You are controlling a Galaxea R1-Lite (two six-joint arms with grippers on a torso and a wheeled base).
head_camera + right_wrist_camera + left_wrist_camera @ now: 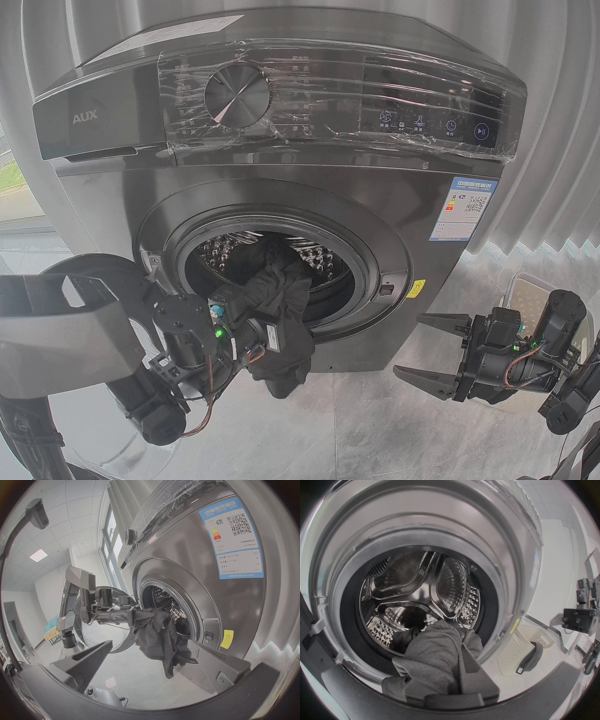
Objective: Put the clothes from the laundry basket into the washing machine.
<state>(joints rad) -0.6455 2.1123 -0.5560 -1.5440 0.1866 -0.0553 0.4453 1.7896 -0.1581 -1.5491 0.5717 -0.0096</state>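
Because the washing machine (350, 187) opens low at the centre of the head view, the left pincer (440, 667) sits level with its mouth, clamped on a dark grey garment (281, 294) for feeding in. The cloth is limp and crumpled, half inside, with its tail hanging toward the floor (362, 425). At lower right the right pincer (406, 344) is spread wide and empty, near the white laundry basket (531, 300).

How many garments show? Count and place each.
2. One dark garment hangs from the left pincer at the open washing machine; a second garment lies at the laundry basket. More may be hidden.
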